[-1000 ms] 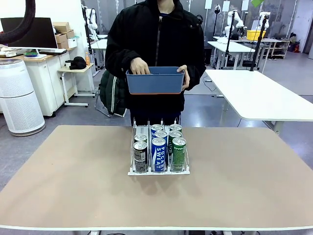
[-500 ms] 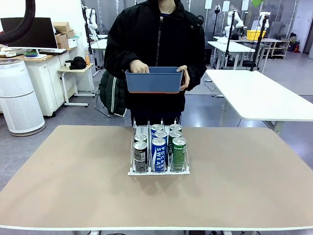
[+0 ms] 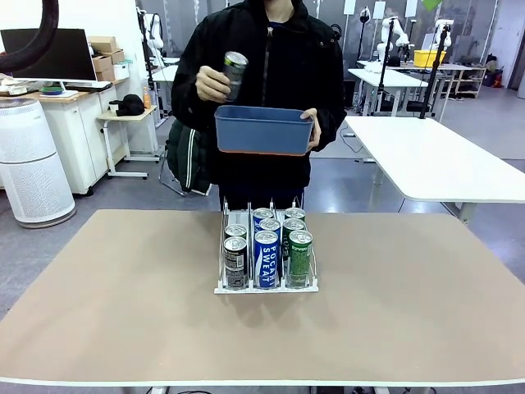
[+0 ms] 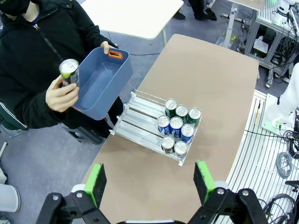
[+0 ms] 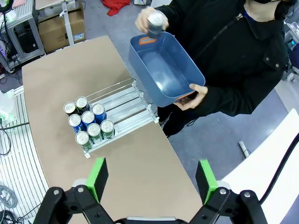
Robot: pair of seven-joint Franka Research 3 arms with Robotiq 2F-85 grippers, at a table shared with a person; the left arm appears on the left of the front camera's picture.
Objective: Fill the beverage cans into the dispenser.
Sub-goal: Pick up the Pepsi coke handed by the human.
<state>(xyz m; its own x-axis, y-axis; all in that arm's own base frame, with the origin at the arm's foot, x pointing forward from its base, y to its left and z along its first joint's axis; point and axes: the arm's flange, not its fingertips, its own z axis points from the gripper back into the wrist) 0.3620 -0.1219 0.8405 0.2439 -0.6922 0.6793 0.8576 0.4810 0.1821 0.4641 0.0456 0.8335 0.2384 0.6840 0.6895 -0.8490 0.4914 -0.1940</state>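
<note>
I am holding both claws spread and empty, my left gripper (image 4: 150, 179) and right gripper (image 5: 152, 180) hanging high above the table. The dispenser (image 4: 137, 111) is lying below and ahead of them. The dark can (image 3: 235, 71) is standing upright farther ahead, in the person's hand (image 3: 212, 83) above the blue bin (image 3: 262, 131). It is well beyond both claws, and I judge it slightly nearer my left.
</note>
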